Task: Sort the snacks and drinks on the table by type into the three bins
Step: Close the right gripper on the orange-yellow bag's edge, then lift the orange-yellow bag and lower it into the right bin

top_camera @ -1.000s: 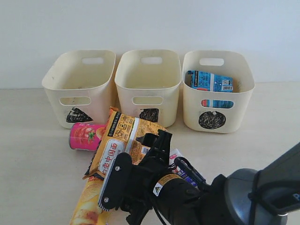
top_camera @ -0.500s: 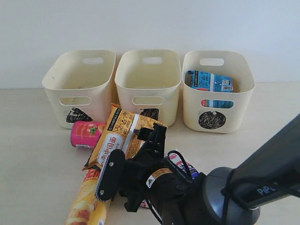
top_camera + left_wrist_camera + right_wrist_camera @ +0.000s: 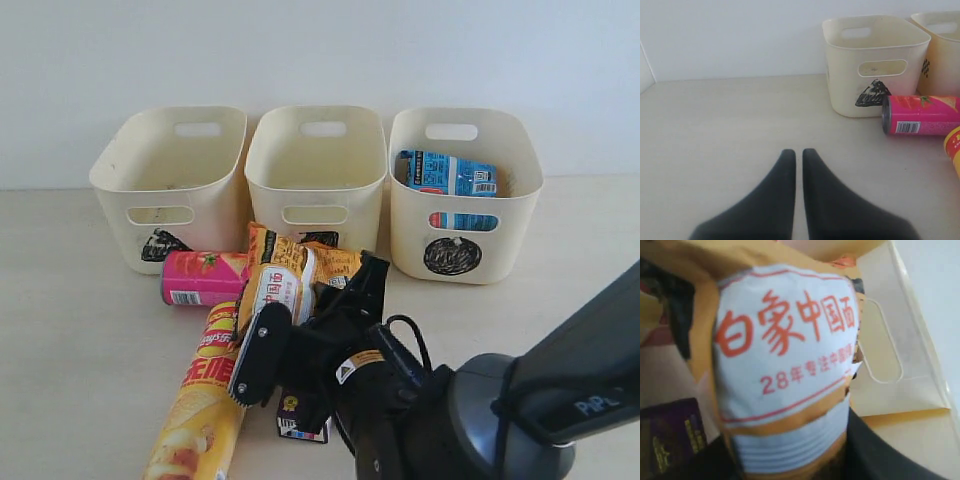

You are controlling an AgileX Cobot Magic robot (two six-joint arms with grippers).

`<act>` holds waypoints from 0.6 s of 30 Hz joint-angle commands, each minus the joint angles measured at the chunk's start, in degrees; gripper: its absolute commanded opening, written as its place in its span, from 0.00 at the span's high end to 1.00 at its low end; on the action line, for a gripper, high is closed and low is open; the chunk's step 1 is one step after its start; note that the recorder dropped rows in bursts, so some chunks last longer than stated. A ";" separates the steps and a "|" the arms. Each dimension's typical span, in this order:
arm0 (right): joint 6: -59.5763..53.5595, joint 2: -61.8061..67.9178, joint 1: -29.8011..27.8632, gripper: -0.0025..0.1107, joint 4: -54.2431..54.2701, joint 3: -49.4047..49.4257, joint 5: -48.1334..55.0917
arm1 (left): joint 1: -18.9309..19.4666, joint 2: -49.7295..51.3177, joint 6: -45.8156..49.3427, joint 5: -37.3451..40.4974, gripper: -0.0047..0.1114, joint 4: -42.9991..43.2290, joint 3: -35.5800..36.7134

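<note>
right gripper (image 3: pixel 318 305) tight on orange noodle packet (image 3: pixel 785 365); left gripper (image 3: pixel 797 155), only in its wrist view, closed empty

Right arm (image 3: pixel 520 420): a bulky, rounded housing in dark grey with a soft sheen, and white lettering (image 3: pixel 590 407) partly visible on its side. Ahead of it, blocky black wrist parts carry a small white-and-yellow label (image 3: pixel 352 366) and a thin black cable (image 3: pixel 404 328) arching in a loop. One flat black finger (image 3: pixel 257 357) shows small pale screw heads. Left gripper (image 3: pixel 798 152): two smooth matte black fingers (image 3: pixel 782 200), broad at the base and tapering to rounded tips
</note>
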 commanded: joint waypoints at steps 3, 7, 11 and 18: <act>0.08 -7.84 -0.33 0.98 0.28 3.93 -0.49 | -0.40 -0.20 -0.49 -0.34 0.93 -0.23 -0.22; 0.08 -13.29 0.45 0.98 0.28 6.43 1.04 | -0.40 -0.20 -0.49 -0.34 0.93 -0.23 -0.22; -1.82 -19.98 3.65 0.98 0.70 7.52 1.07 | -0.40 -0.20 -0.49 -0.34 0.93 -0.23 -0.22; -2.15 -28.75 -0.07 0.98 1.22 6.14 4.67 | -0.40 -0.20 -0.49 -0.34 0.93 -0.23 -0.22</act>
